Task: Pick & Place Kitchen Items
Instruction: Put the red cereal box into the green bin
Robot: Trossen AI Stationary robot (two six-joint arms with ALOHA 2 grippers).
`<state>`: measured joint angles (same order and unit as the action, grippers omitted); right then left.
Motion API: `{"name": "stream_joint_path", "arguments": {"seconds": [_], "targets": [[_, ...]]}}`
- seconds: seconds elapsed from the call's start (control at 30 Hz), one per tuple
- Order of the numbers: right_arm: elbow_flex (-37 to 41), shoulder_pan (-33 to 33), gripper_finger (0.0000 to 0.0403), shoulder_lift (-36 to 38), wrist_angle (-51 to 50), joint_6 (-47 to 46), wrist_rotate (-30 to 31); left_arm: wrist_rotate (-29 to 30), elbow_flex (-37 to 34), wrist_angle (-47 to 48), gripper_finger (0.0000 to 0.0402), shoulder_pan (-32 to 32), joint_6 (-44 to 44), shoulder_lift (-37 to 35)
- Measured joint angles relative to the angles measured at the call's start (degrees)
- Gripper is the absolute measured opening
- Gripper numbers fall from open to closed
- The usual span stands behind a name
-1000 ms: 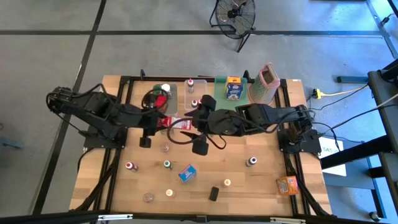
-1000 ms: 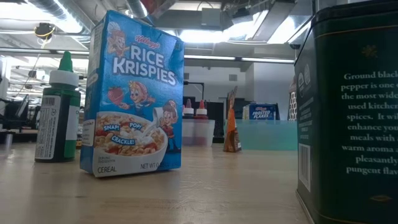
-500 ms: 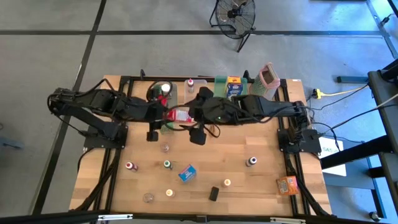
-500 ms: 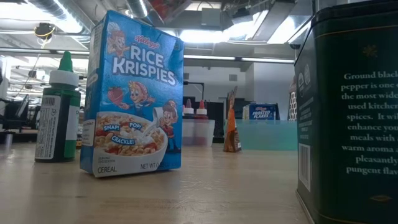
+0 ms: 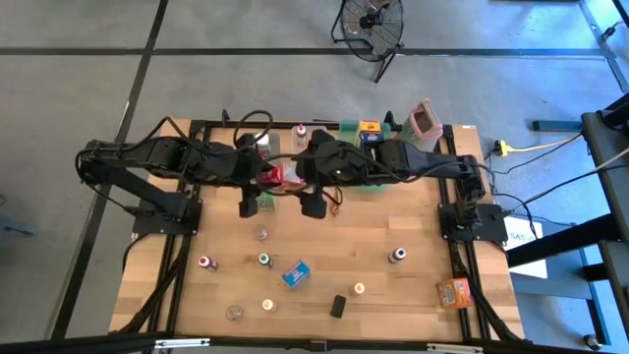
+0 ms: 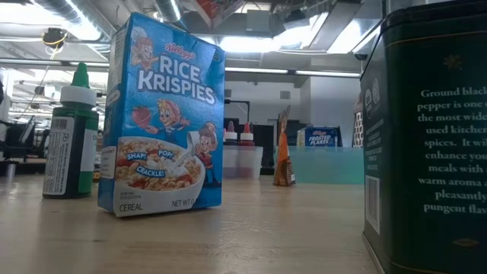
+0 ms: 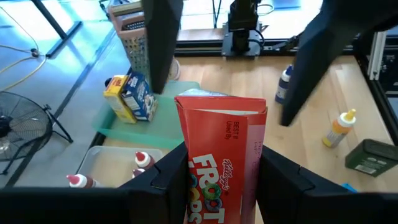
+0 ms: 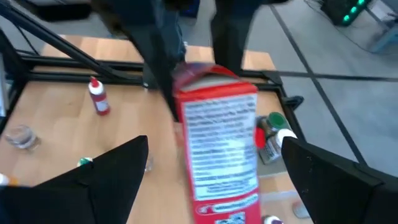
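Left end effector point(image 7: 214, 180) clenched on red Froot Loops box point(image 7: 222, 155), held upright above far side of counter point(image 5: 393, 295). Right end effector point(image 8: 205, 168) released, fingers spread wide either side of same box without touching, facing the left one. Clear bin point(image 7: 118, 163) with red-capped bottles point(image 7: 142, 159) just below and beyond.

From the table point(image 5: 413, 236) centre, the Froot Loops box point(image 5: 277, 176) hangs at eleven o'clock between the left end effector point(image 5: 267, 177) and right end effector point(image 5: 295, 175). The grater point(image 5: 424, 120) stands at one, the Rice Krispies box point(image 5: 296, 273) lies at six.
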<state>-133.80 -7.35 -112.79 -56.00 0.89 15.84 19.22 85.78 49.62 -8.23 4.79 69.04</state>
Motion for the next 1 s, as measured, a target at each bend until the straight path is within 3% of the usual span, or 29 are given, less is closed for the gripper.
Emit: {"name": "stream_joint_path", "arguments": {"seconds": [0.27,0.57,1.0], "targets": [[0.0,1.75,0.0372,-1.0,-1.42,-1.1,-5.89,-0.09,0.0,-2.53,0.0145,0.0,0.55,0.0],[0.0,2.46,0.0367,-1.63,-1.65,-0.44,-7.54,-0.09,0.0,-2.72,0.0145,0.0,0.53,0.0],[0.0,2.51,0.0297,-1.58,-1.92,0.0,-7.54,-0.09,0.0,-2.73,0.0145,0.0,0.49,0.0]]}}
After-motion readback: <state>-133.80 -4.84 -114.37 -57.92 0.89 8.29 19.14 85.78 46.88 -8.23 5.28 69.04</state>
